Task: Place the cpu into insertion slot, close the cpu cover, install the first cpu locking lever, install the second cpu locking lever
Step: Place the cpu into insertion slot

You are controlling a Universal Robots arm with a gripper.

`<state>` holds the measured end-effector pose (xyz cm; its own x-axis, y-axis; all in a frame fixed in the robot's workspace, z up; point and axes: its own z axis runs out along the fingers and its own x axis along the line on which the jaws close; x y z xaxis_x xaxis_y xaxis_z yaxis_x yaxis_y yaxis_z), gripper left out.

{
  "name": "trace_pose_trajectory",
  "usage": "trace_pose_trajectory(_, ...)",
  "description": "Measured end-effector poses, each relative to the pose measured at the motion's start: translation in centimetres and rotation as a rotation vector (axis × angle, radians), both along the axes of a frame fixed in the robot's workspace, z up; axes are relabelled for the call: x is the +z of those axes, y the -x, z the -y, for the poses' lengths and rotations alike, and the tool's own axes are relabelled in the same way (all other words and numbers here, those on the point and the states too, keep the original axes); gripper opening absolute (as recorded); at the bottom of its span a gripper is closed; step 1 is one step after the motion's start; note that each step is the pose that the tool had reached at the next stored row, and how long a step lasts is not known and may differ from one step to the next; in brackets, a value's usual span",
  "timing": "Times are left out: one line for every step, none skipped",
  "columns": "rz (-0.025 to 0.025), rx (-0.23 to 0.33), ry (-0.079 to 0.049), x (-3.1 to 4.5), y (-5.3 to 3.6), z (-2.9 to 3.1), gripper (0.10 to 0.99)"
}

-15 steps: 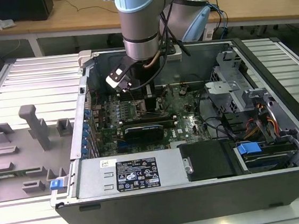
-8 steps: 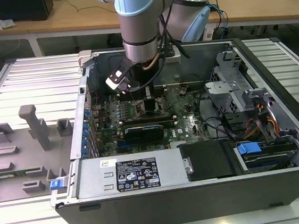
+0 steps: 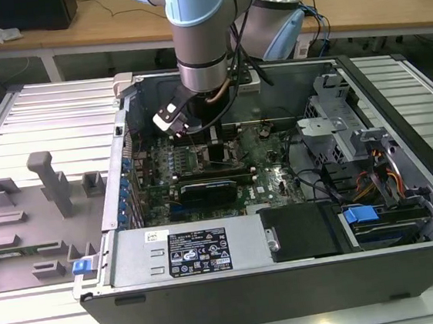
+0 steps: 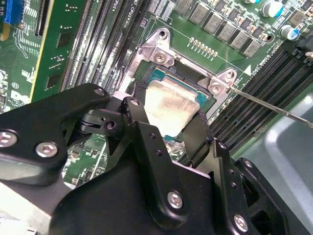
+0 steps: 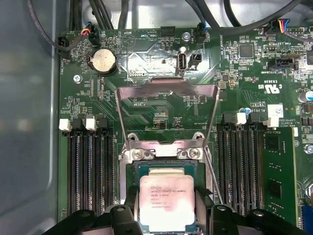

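Your gripper (image 5: pixel 167 194) pinches the cpu (image 5: pixel 165 206) between narrow jaws, apparently resting in the insertion slot (image 5: pixel 166 164) beside the flipped-open cpu cover (image 5: pixel 146 85). Any tilt could leave it seated crooked.

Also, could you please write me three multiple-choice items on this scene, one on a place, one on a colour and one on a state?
1. Where is the cpu? A) on the grey tray B) held by the end effector at the insertion slot C) on the power supply
2. What colour is the motherboard? A) blue B) red C) green
3. How is the cpu cover? A) shut over the cpu B) swung open C) missing
Key: B, its fingers flank the pale chip; C, green shows around the slot; B, the frame is hinged back, clear of the slot.
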<state>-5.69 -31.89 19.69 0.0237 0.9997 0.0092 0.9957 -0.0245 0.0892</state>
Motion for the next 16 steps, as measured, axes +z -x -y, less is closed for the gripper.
trace_pose_trajectory(0.0001,0.000,0.000,-0.01,0.00,0.00,0.541)
trace_pose_trajectory(0.0002,0.000,0.000,-0.01,0.00,-0.01,0.541)
trace_pose_trajectory(0.0002,0.000,0.000,-0.01,0.00,-0.01,0.541)
trace_pose_trajectory(0.0001,0.000,-0.001,-0.02,0.01,-0.01,0.541)
trace_pose_trajectory(0.0002,0.000,-0.001,-0.02,0.00,-0.01,0.541)
trace_pose_trajectory(0.0004,0.000,-0.001,-0.02,0.00,-0.01,0.616)
trace_pose_trajectory(0.0003,0.000,-0.001,-0.01,0.00,-0.01,0.616)
trace_pose_trajectory(0.0002,0.000,-0.001,-0.01,0.00,-0.01,0.616)
trace_pose_trajectory(0.0003,0.000,-0.001,0.00,0.00,-0.01,0.616)
trace_pose_trajectory(0.0001,0.000,-0.001,0.17,0.00,0.00,0.616)
trace_pose_trajectory(0.0001,0.000,-0.001,0.46,0.00,0.00,0.616)
trace_pose_trajectory(0.0002,0.000,-0.001,0.63,0.00,-0.01,0.616)
trace_pose_trajectory(0.0002,0.000,-0.001,1.05,0.00,-0.01,0.616)
trace_pose_trajectory(0.0004,0.000,-0.001,1.25,0.00,-0.01,0.616)
trace_pose_trajectory(0.0005,0.000,-0.001,1.25,0.00,-0.01,0.616)
trace_pose_trajectory(0.0004,0.000,-0.001,1.26,0.00,-0.01,0.616)
